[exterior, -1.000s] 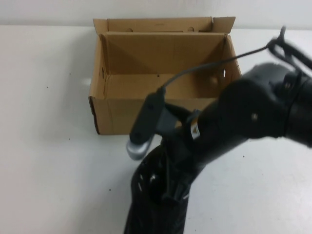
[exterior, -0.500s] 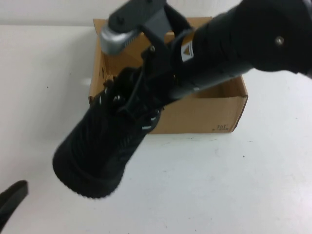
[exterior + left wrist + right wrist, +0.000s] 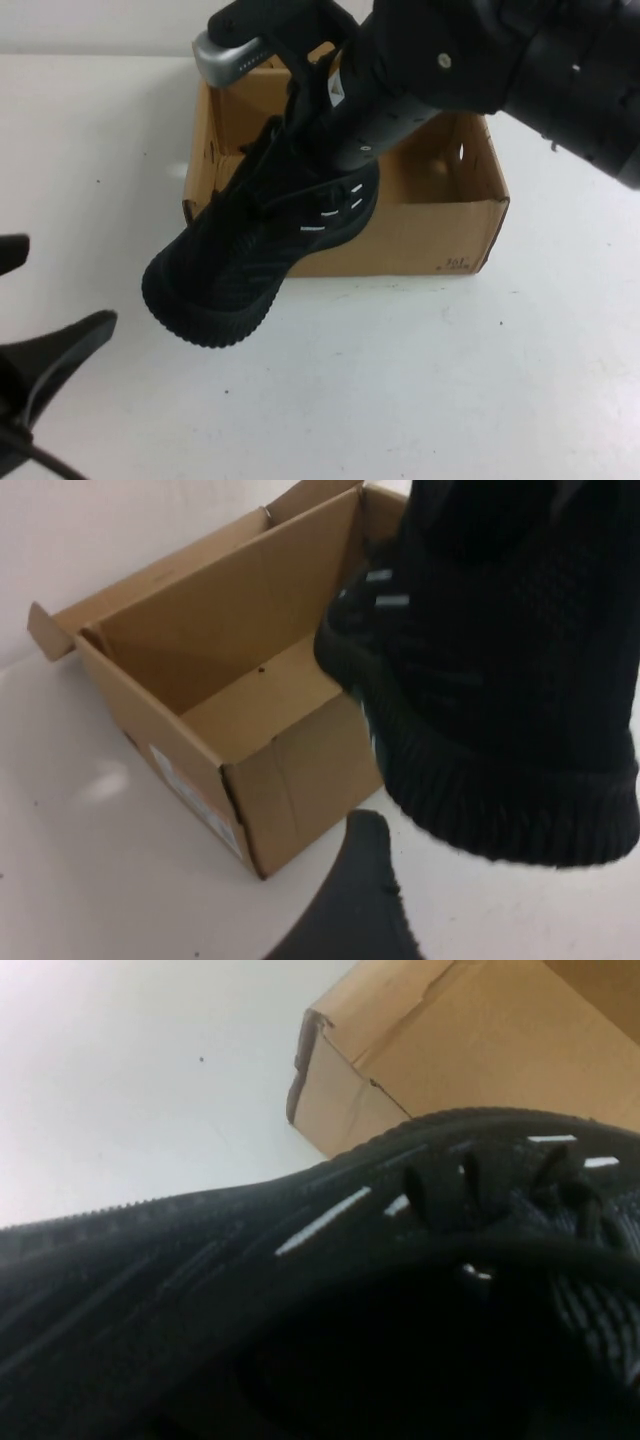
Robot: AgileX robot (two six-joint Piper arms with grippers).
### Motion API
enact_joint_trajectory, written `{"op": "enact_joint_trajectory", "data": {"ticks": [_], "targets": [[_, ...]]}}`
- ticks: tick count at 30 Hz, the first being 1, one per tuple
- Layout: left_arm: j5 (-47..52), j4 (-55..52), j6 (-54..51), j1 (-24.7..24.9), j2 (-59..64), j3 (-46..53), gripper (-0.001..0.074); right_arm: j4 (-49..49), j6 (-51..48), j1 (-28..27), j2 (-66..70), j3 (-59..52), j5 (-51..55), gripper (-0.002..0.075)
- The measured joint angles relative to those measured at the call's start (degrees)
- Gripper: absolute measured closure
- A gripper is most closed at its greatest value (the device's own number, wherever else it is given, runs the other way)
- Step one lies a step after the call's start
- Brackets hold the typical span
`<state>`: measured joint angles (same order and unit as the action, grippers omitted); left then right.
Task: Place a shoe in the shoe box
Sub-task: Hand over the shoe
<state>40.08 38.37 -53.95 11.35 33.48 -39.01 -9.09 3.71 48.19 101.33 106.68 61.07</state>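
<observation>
right jaws (image 3: 300, 120) hold shoe (image 3: 250, 250) over box (image 3: 470, 235) | left jaws (image 3: 40, 350) near-left

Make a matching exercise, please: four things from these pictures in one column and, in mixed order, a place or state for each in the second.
Things:
1. shoe
2. box
3. right gripper
4. left gripper

States:
A. raised at the near left, holding nothing
B. brown, open, nothing inside
C. black, lifted, toe hanging outside the box front
D. above the box, gripping the shoe

Pairs: 1-C, 2-B, 3-D, 4-A
</observation>
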Motion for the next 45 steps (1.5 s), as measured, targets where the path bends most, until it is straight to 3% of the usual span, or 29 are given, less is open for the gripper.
{"op": "enact_joint_trajectory", "data": {"ticks": [12,19,26,31,33,36,37,39,45], "targets": [[2.7,5.6,-6.1,0.3,11.7,-7.0,0.0164,0.2,0.2,0.0,3.5,3.9,-0.8,0.0706],[-1.0,1.3,-6.6,6.3,14.3,-8.0,0.0165,0.2,0.2,0.0,5.9,7.0,-0.9,0.0706],[-8.6,-7.1,0.9,13.6,17.5,-8.1,0.0166,0.4,0.2,0.0,7.5,10.1,-0.3,0.0706],[-13.9,-17.0,13.0,15.2,23.2,-8.1,0.0174,0.8,0.2,0.0,7.5,10.4,0.8,0.0707],[-14.5,-18.4,15.6,15.3,25.3,-8.4,0.0258,0.9,0.2,0.0,7.5,10.4,1.7,0.0707],[-11.6,-18.8,16.9,15.5,27.7,-10.3,0.0566,1.0,0.2,0.0,7.6,10.4,3.2,0.0708],[-11.1,-19.0,16.9,16.0,28.1,-10.9,0.0611,1.0,0.2,0.0,7.6,10.4,3.7,0.0708],[-10.6,-19.4,16.9,16.9,28.5,-11.3,0.0665,0.9,0.2,0.0,7.6,10.4,4.2,0.0709],[-10.6,-20.0,16.9,18.9,28.7,-11.3,0.0672,0.4,0.2,-0.1,7.6,10.4,5.6,0.0709]]}}
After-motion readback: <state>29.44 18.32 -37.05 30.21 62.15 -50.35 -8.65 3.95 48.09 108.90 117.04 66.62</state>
